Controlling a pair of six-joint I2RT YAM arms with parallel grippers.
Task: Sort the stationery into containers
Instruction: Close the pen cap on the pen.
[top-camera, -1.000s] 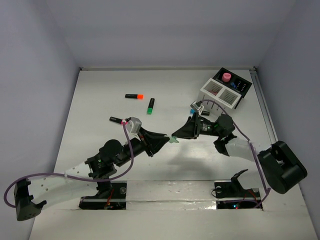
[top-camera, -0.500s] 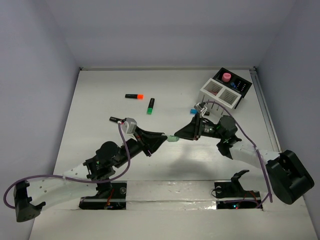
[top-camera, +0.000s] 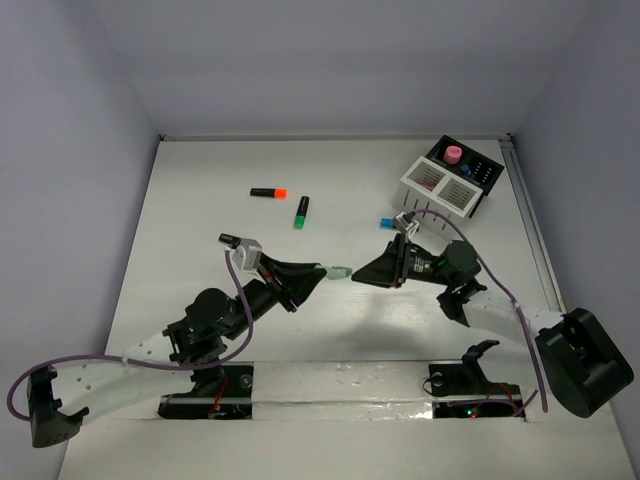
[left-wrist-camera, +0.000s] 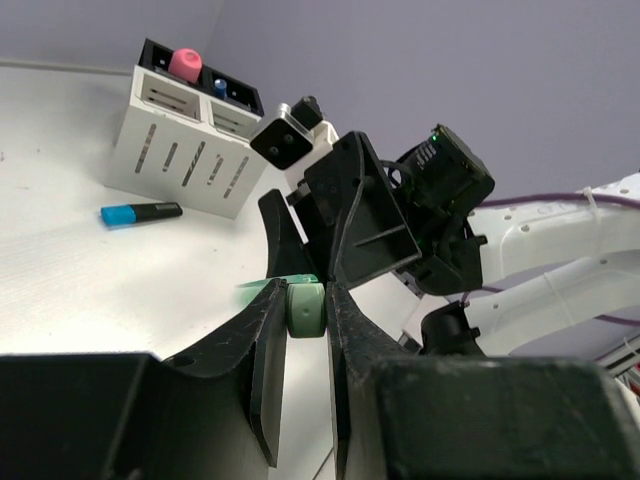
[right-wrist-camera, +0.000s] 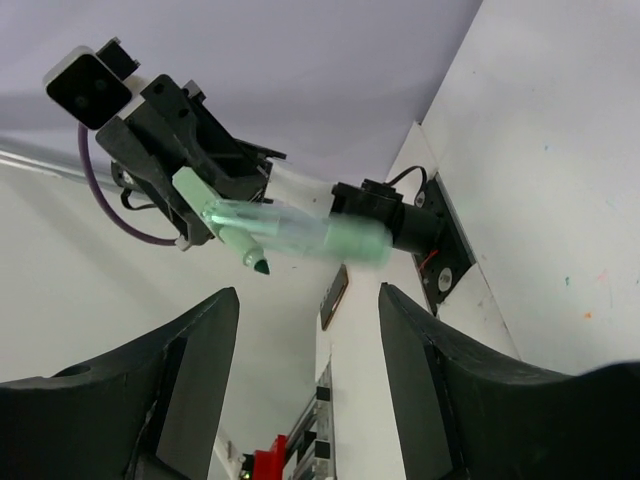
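Two pincers meet at mid-frame in the top view. The left gripper (top-camera: 320, 272) is closed narrow on a pale green pen (top-camera: 340, 270). In the left wrist view the pen's stub end sits pinched between the two fingers (left-wrist-camera: 262, 340), and the rest points away toward the other arm. The right gripper (top-camera: 360, 272) faces it from the right of the frame, jaws spread wide and holding nothing. In its own wrist view the pen hangs beyond the tips, clear of both fingers and blurred at the cap end. Whether the pen touches the right tips I cannot tell from the top view.

Outward from there, a green-capped highlighter (top-camera: 301, 212) and an orange-capped highlighter (top-camera: 268, 192) lie on the table (top-camera: 190, 190) above and left of centre. A small black piece (top-camera: 230, 239) lies at centre left. A blue-capped highlighter (top-camera: 386, 223) lies just below and left of the containers. The white slatted box (top-camera: 438, 186) and the black box (top-camera: 478, 172) joined behind it stand at upper right. A pink-capped item (top-camera: 454, 154) and a blue-topped one (left-wrist-camera: 220, 87) already stand in the black compartments.

Progress, as I judge it, is early. Two items appear sorted, one is in hand well apart from the boxes, and four lie loose on the table. I read the present step as a hand-over to the right arm, which sits nearer the containers.
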